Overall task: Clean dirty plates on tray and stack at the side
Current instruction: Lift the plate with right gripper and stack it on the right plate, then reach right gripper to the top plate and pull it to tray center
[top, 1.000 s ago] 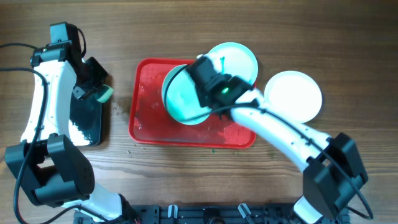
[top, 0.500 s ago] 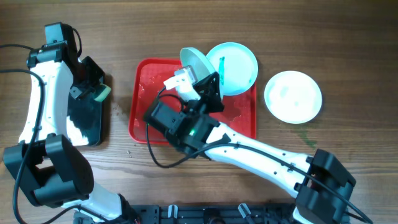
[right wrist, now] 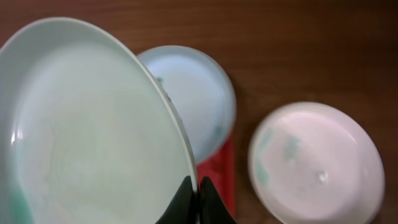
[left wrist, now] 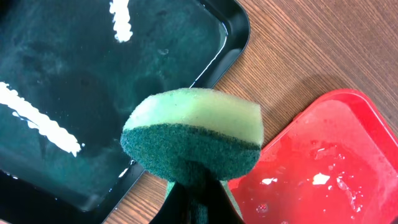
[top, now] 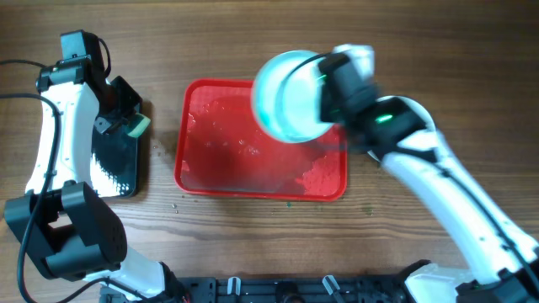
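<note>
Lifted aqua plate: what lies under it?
Overhead, the lifted plate and right gripper hide that corner of the red tray. The right wrist view shows another aqua plate below, overlapping the tray's edge. How far it overlaps is covered.

The left arm (top: 55,143) runs straight up the far left side, its white link stretched long, and the left claw (left wrist: 194,196) is pinched tight on a sponge (left wrist: 193,134). Over to the right arm (top: 438,181): it reaches diagonally from lower right toward centre, blurred, a green light glowing at its wrist (top: 381,115). The right claw (right wrist: 198,202) is clamped on the rim of a plate (right wrist: 87,137), which is tilted.
</note>
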### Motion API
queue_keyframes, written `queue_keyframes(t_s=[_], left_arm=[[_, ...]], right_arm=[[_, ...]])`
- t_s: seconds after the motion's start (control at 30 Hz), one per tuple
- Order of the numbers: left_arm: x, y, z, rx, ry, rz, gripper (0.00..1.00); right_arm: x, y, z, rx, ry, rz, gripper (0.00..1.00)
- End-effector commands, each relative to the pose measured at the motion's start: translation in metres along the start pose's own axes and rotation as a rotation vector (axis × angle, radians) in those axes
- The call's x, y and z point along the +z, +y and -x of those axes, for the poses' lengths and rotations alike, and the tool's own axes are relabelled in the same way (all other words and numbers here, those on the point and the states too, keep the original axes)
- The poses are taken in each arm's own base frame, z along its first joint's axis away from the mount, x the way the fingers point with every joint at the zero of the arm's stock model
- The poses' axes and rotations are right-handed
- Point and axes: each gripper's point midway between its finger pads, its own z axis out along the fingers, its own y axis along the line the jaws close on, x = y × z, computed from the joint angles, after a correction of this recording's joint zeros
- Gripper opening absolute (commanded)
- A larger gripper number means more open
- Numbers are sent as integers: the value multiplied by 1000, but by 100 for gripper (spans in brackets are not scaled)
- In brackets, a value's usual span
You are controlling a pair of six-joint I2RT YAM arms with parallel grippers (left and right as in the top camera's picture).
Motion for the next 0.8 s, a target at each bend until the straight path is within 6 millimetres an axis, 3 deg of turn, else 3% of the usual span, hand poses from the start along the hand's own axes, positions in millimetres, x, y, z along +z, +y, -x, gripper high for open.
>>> queue_keyframes(t_s=[0.0, 0.1, 0.17, 0.27, 0.37, 0.57, 0.6, 0.63, 0.67, 0.73, 0.77], left_arm=[[-4, -2, 2, 18, -10, -15, 4], [-4, -2, 3, 18, -12, -15, 4], [-4, -3, 3, 18, -15, -18, 4], [-4, -10, 2, 35, -19, -25, 4], [-4, -27, -6, 81, -21, -41, 4], [-6, -61, -15, 161, -53, -87, 4], [-6, -65, -16, 169, -58, -93, 4], [-6, -67, -17, 174, -60, -96, 4], [-7, -68, -17, 177, -62, -99, 4], [-7, -70, -16, 179, -68, -104, 4], [-7, -70, -16, 179, -69, -104, 4]], right_arm=[[11, -89, -2, 246, 124, -68, 4], [31, -161, -21, 407, 196, -182, 4], [50, -187, -43, 450, 264, -211, 4], [79, -208, -82, 483, 371, -256, 4], [101, -219, -103, 479, 415, -298, 4], [113, -232, -119, 448, 453, -369, 5], [113, -232, -118, 439, 455, -366, 16], [113, -230, -119, 441, 458, -359, 41], [113, -225, -118, 447, 467, -332, 59], [112, -203, -101, 382, 469, -185, 61], [106, -194, -83, 347, 433, -148, 62]])
